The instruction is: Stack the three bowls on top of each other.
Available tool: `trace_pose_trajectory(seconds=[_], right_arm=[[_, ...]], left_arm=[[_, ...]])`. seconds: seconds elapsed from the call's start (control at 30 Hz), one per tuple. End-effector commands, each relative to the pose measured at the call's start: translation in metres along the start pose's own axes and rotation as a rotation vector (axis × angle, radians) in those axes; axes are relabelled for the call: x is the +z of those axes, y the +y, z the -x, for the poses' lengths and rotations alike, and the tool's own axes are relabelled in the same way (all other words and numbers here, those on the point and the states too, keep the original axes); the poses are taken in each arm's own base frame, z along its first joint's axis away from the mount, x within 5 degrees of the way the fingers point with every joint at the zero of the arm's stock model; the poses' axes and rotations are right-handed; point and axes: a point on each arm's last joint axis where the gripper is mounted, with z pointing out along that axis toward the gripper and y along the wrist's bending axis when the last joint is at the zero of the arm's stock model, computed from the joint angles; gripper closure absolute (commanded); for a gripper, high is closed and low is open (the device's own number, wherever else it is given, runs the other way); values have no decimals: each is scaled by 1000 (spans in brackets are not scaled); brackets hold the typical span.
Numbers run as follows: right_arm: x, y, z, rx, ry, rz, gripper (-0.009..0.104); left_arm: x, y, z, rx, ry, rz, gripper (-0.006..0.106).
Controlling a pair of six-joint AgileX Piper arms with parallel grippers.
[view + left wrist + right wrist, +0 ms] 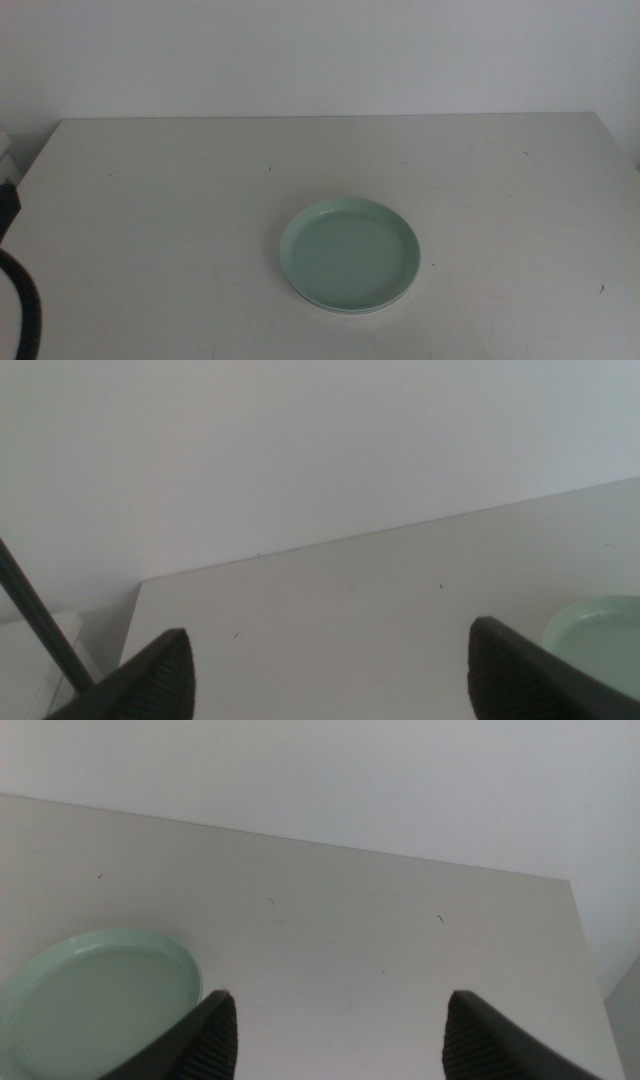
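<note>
A pale mint green bowl (350, 255) sits on the white table (150, 200), a little right of centre and toward the front. It rests on top of a stack: a thin pale rim (345, 309) of another bowl shows under its front edge. The white and grey-blue bowls are otherwise hidden beneath it. The green bowl also shows in the left wrist view (600, 635) and the right wrist view (95, 1000). My left gripper (330, 660) is open and empty, pulled back from the bowl. My right gripper (335, 1020) is open and empty, also apart from it. Neither gripper shows in the middle view.
A black cable (25, 305) curves at the front left corner of the middle view. A dark rod (40, 620) and a white object (30, 660) lie beyond the table's left edge. A plain wall stands behind the table.
</note>
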Motion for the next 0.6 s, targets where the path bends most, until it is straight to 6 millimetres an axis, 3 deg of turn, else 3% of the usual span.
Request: trace_pose_trajectory(seconds=[0.0, 0.17, 0.33, 0.57], right_arm=[[-3, -1, 12, -17, -90, -4, 43], [-2, 1, 10, 18, -80, 14, 43], [-17, 1, 4, 83, -127, 38, 43], [-25, -14, -49, 100, -117, -131, 43]], left_arm=[[-2, 3, 15, -25, -98, 25, -5], [-4, 3, 12, -24, -129, 38, -5], [-11, 4, -4, -26, -223, 81, -5], [-16, -1, -50, -28, -226, 91, -5]])
